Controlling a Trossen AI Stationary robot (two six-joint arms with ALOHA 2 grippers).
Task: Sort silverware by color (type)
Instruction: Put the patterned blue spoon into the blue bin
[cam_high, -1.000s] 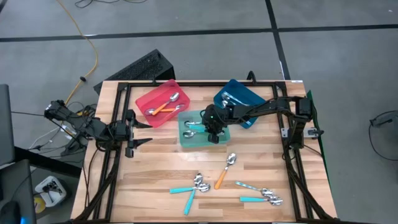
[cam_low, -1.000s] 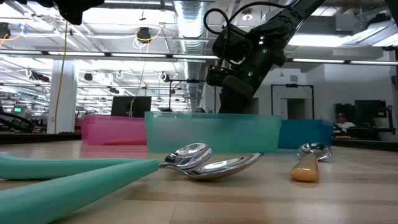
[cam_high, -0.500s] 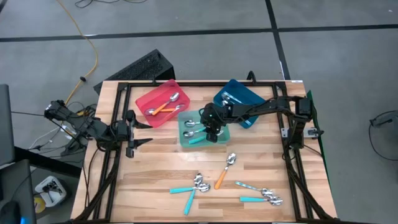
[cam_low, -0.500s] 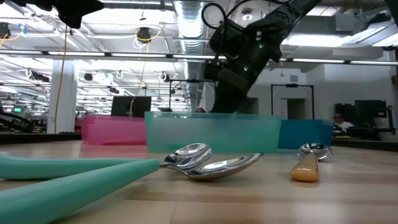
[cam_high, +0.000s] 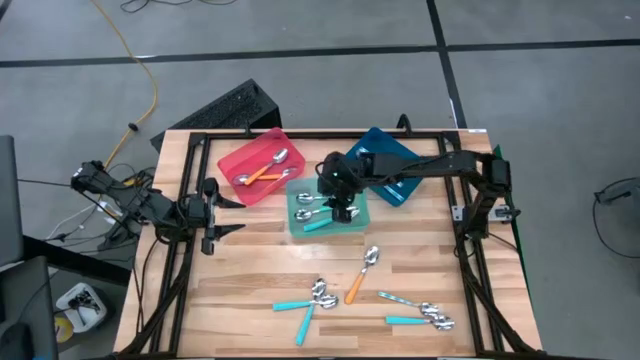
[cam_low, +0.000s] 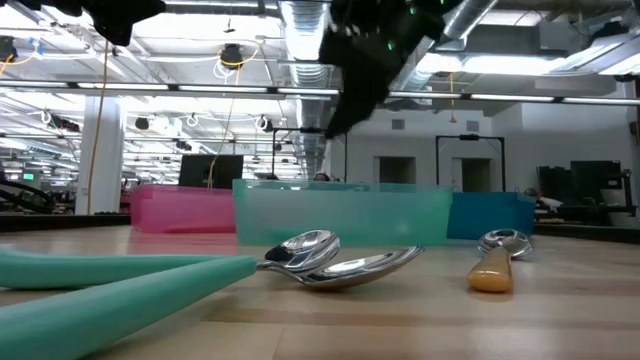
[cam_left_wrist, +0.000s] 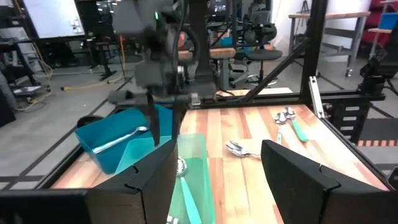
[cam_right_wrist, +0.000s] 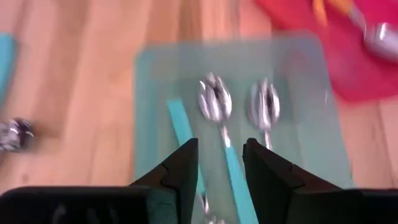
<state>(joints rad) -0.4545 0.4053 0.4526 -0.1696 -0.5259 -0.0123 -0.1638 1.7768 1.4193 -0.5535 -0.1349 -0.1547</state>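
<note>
Lift right hand (cam_high: 343, 207), fingers apart and empty, straight up clear of teal tray (cam_high: 296, 222) holding teal spoons (cam_right_wrist: 217, 112), then swing toward loose spoons (cam_high: 322, 295) scattered on near worktop (cam_high: 250, 275).

1. A red tray (cam_high: 256, 165), a teal tray (cam_high: 327, 222) and a blue tray (cam_high: 385, 162) sit near the wooden table's (cam_high: 260, 270) far edge.
2. A yellow cable (cam_high: 140, 60) trails over the grey floor (cam_high: 300, 40).
3. A black box (cam_high: 222, 110) lies behind the table.
</note>
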